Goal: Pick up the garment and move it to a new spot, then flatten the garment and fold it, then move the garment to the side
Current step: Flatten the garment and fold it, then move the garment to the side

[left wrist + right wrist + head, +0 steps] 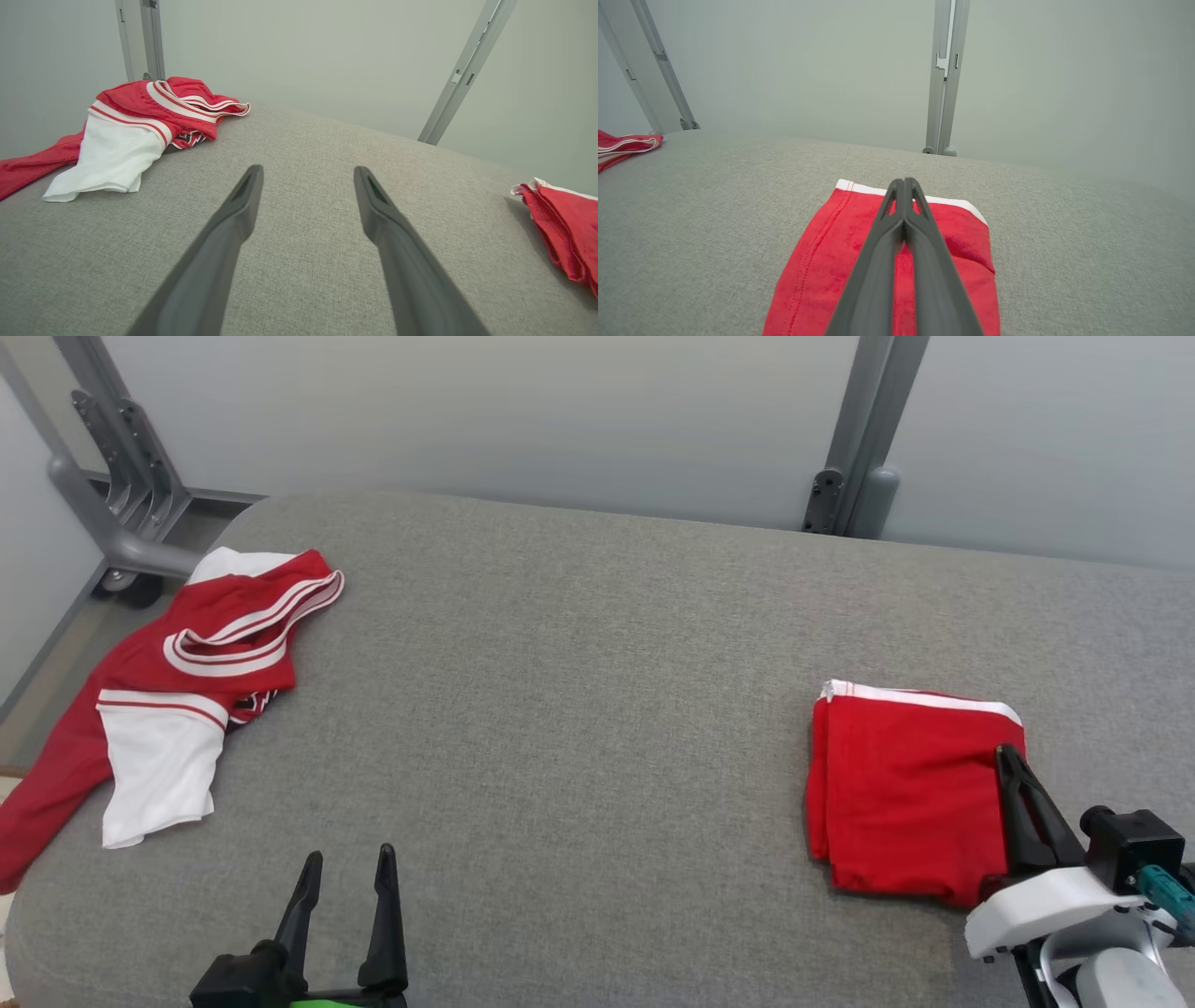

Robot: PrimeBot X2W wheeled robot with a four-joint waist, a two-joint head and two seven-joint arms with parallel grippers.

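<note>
At frame left I note a crumpled red-and-white jersey (187, 681), one sleeve drooping over the edge of the grey padded surface (579, 709) and cut off. My left hand (349, 855), lower left, stands wide open and empty, apparently parked. At right, the folded red garment (896, 784) lies as if set aside. My right hand (1006, 754), fingers pressed together and gripping nothing, hides its near corner; contact is unclear.

The folded garment (896, 793) is red with a white edge. The crumpled jersey (140, 663) is red, white-panelled and striped. The table (579, 709) is grey.
</note>
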